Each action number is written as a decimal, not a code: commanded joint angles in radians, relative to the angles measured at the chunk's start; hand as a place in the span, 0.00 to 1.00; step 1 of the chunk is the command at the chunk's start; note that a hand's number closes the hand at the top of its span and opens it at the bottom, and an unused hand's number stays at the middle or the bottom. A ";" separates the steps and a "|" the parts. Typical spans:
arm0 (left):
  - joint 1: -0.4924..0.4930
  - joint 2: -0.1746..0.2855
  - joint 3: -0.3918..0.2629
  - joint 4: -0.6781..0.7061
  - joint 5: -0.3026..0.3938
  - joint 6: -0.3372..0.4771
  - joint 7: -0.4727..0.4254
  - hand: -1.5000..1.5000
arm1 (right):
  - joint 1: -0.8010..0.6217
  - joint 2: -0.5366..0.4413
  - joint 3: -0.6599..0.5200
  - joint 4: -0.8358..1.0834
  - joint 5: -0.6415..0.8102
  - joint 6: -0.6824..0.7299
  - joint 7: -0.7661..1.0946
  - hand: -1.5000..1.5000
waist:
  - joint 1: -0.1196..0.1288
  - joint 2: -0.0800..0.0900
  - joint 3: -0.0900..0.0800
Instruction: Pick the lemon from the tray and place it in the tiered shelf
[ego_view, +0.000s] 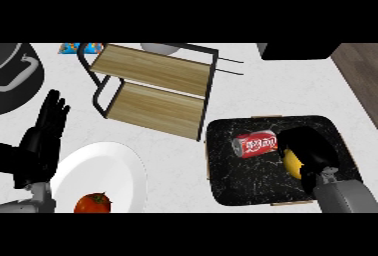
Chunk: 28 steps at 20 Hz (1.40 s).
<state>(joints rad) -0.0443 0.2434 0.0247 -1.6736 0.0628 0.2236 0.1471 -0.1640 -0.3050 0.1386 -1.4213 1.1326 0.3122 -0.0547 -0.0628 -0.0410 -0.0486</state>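
Where the lemon (294, 164) lies: in the tray's right half, just right of the can. The right hand hides part of it and only a yellow strip shows. Whether it rests on the tray cannot be told.
Right hand (314, 149): over the tray's right side, fingers curled round the lemon; its grey forearm comes in past the tray's near right corner.
Tray (225, 182): black and marbled, with rounded corners, on the white worktop (295, 95).
Can (255, 145): red, on its side near the tray's middle, toward the far edge.
Shelf (155, 87): two wooden tiers in a black frame, beyond and left of the tray, its near corner close to the tray's far left corner.
Left hand (40, 137): well left of the tray, fingers straight and pointing up, at rest.
Plate (111, 165): white, left of the tray, between it and the left hand.
Tomato (93, 203): on the plate's near part.
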 joint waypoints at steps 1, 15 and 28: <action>-0.003 -0.001 -0.002 -0.003 -0.001 -0.001 -0.004 0.50 | 0.011 0.259 0.027 -0.026 -0.017 -0.014 0.223 1.00 | 0.024 0.015 0.040; -0.021 0.001 -0.024 0.002 0.002 -0.023 0.011 0.50 | -0.203 0.304 0.153 -0.375 -0.033 -0.327 0.920 1.00 | 0.084 -0.003 0.041; -0.069 -0.025 -0.059 0.026 -0.007 -0.030 0.014 0.50 | -0.554 0.305 0.363 -0.331 0.177 -0.345 1.539 1.00 | 0.129 0.031 0.042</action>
<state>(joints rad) -0.0961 0.2218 -0.0302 -1.6556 0.0601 0.1918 0.1565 -0.6108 -0.0101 0.4729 -1.7847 1.2778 -0.0148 1.1945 0.0581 -0.0200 -0.0083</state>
